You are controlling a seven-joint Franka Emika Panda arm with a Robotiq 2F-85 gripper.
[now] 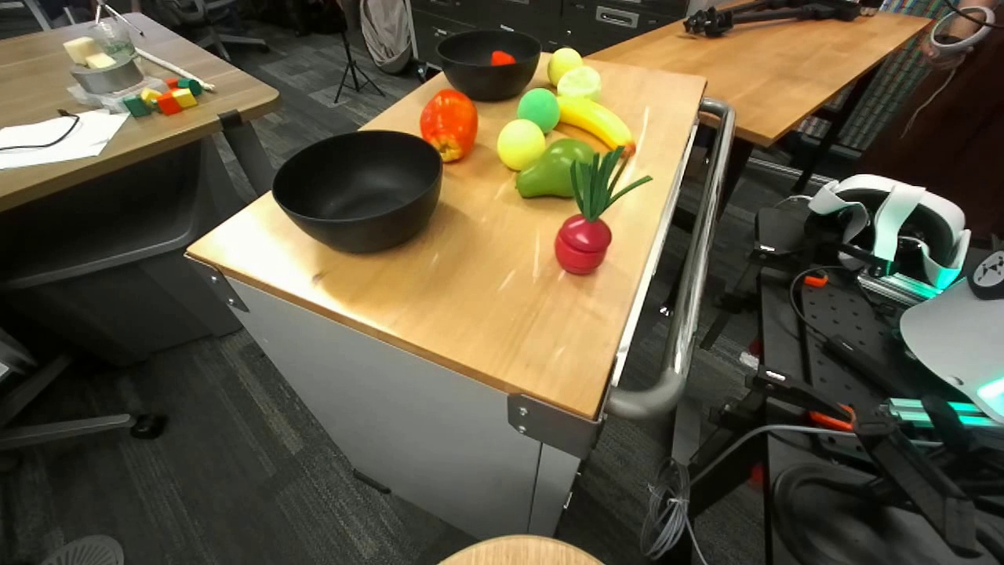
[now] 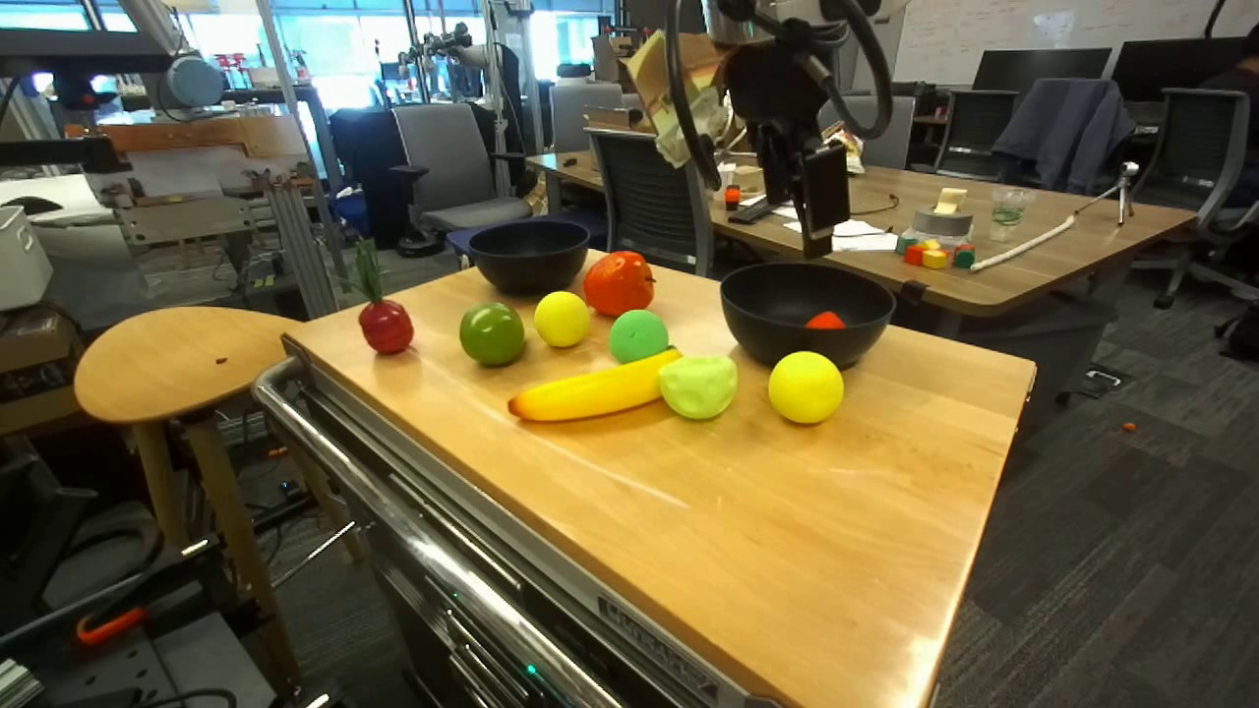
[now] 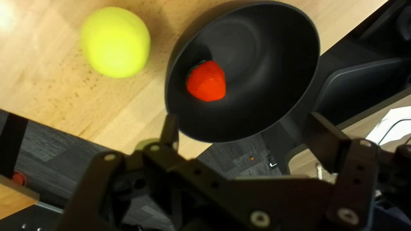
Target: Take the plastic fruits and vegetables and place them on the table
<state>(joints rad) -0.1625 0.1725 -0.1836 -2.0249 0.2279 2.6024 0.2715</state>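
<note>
Placement judged nearly complete. Eight plastic pieces rest directly on the wooden surface (image 2: 787,511): a red radish (image 1: 583,245), upright with leaves uppermost; a green pear-shaped piece (image 1: 549,174); a yellow ball (image 1: 521,145) just beside it; an orange-red piece (image 2: 619,283); a green ball (image 2: 639,336); a banana (image 2: 590,390); a pale green piece (image 2: 698,386) by one end of the banana; and a second yellow ball (image 3: 115,41), which lies just beside a black bowl (image 3: 257,89) without touching it. That bowl contains the one item seen off the surface, a red strawberry (image 3: 208,81), set toward one side of the interior. Of the second black bowl (image 1: 358,191), the visible interior shows no such piece. The jaws hang near the strawberry's bowl, above surface level; the wrist view shows them spread wide, with nothing gripped between them. The strawberry therefore appears to be the only transfer outstanding. Completing it would probably call for lowering the jaws into the bowl, closing them on the fruit and releasing it on bare wood. The adjacent bowl wall may restrict the grasp, leaving less room on that side.
</note>
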